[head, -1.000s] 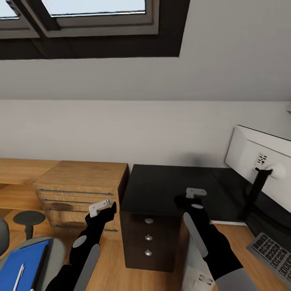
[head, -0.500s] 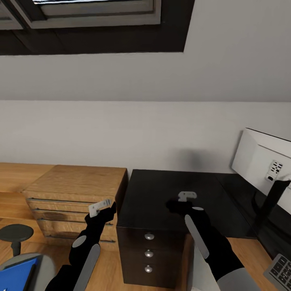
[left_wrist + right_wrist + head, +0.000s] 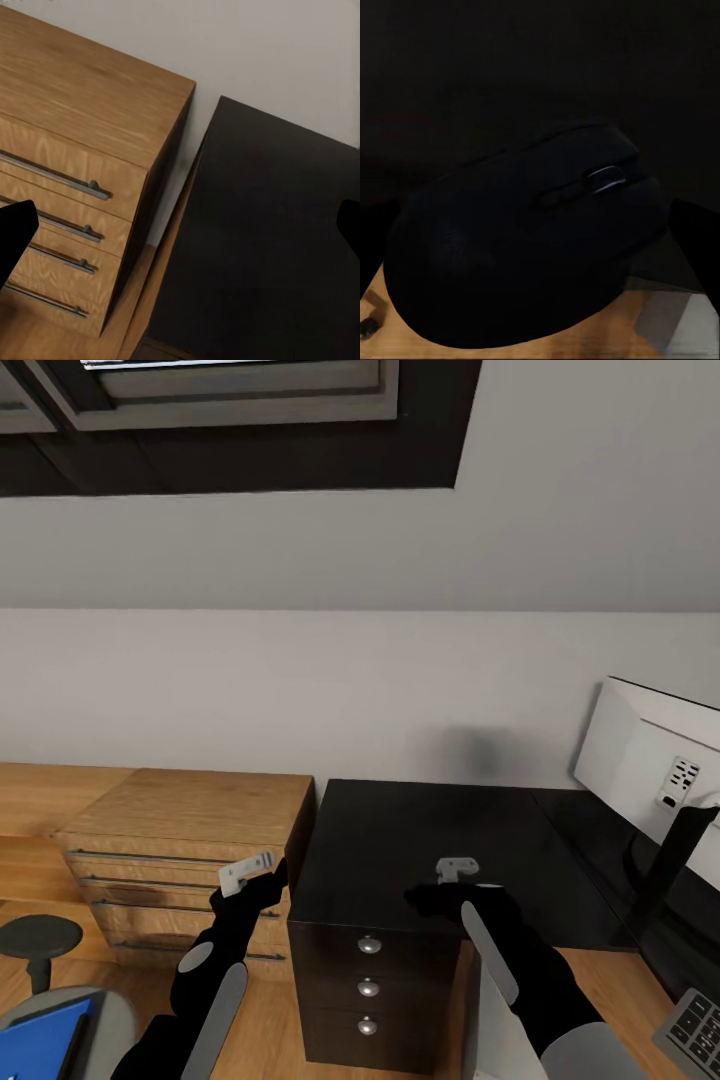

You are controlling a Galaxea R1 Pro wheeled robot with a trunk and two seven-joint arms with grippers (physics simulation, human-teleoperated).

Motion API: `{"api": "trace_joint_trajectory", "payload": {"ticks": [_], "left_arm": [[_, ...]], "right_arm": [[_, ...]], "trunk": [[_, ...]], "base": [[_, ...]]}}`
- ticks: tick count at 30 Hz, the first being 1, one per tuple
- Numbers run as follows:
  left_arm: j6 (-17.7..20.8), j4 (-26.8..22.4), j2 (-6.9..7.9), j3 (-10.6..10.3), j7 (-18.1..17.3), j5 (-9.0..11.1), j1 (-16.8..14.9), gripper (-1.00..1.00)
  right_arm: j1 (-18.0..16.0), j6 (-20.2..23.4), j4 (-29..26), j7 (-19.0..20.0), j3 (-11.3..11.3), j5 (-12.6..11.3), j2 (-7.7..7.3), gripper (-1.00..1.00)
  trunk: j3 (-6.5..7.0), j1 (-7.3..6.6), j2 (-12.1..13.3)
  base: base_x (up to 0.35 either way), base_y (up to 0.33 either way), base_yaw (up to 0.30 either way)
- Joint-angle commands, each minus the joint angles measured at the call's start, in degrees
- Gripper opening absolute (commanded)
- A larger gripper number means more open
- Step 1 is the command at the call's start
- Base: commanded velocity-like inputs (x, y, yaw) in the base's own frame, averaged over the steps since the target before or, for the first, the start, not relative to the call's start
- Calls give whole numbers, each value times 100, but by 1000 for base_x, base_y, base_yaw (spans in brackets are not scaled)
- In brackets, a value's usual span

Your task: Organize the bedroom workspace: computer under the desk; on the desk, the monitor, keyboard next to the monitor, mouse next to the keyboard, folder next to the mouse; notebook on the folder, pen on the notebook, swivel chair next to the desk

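My right gripper [image 3: 438,895] is shut on the black mouse [image 3: 525,240], holding it just above the front edge of the glossy black desk [image 3: 400,830], over the drawer unit. Seen from the right wrist, the mouse is close up with its scroll wheel visible. My left gripper [image 3: 262,880] hangs open and empty in the gap between the wood cabinet [image 3: 75,112] and the desk [image 3: 270,240]. The monitor [image 3: 650,760] stands on the desk at the right with its white back toward me. A corner of the keyboard [image 3: 690,1025] shows at lower right. The blue folder [image 3: 40,1040] lies on the swivel chair [image 3: 110,1005] at lower left.
A light wood cabinet [image 3: 190,810] with bar handles stands against the desk's left side. The desk's dark drawers [image 3: 369,988] carry round silver knobs. A light grey-white box [image 3: 487,1025] sits low beside the drawers, behind my right arm. A sloped wall rises behind.
The view has moved slightly forward, pushing the chair and keyboard toward the edges. My right gripper with the mouse has drifted slightly nearer and left. The left gripper keeps its place.
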Motion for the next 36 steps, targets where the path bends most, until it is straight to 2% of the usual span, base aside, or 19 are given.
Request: {"api": "trace_joint_trajectory", "payload": {"ticks": [1, 14, 36], "left_arm": [[16, -13, 1, -8, 45, 51, -3, 100], [18, -45, 1, -8, 45, 51, -3, 100], [33, -61, 1, -16, 45, 55, -4, 100]], "right_arm": [[-5, 81, -12, -47, 7, -52, 3, -100], [-5, 141, -87, -46, 49, -46, 9, -100], [-5, 139, -88, -49, 56, -35, 11, -100]], "trunk": [[-7, 0, -5], [-7, 0, -5], [-7, 0, -5]], "base": [[0, 0, 0], [0, 0, 17], [0, 0, 264]]}}
